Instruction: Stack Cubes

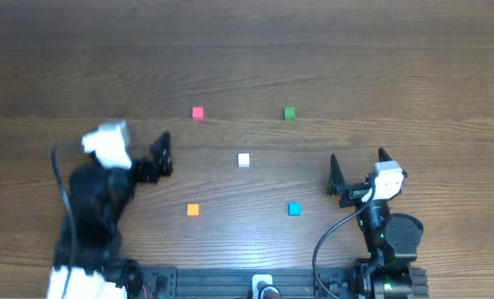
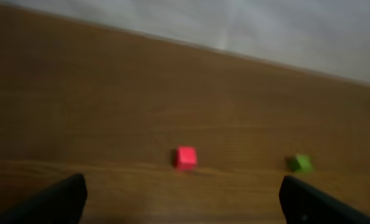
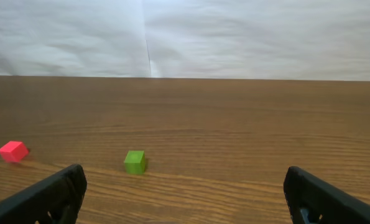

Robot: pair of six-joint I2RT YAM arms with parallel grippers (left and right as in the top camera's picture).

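Nothing stacked yet, all five cubes sit apart on the table (image 1: 413, 58), so I'd call this the very first pick.

Closest to my bases are the orange cube (image 1: 193, 210) on the left side and the blue cube (image 1: 294, 209) on the right. Next out are my hands. My left gripper (image 1: 160, 156) is spread wide and holding nothing, and my right gripper (image 1: 358, 164) is the same: fingers far apart, nothing between them. The white cube (image 1: 244, 160) sits about midway between the two. Farthest out are the pink cube (image 1: 198, 113) and the green cube (image 1: 290, 113), side by side but well apart.

From my left wrist the pink cube sits nearly centred between my fingers, so that looks like my target. To do it well I'd:
- keep it centred on the way in
- square my fingers to its flat faces, not its corners
- close gently and lift straight up, so it goes down flush on the next cube

Pose-wise, my left arm is folded over its base with the wrist angled out toward the middle. My right arm is tucked close to its base, with the hand pointed at the far edge and looking low across the wood.
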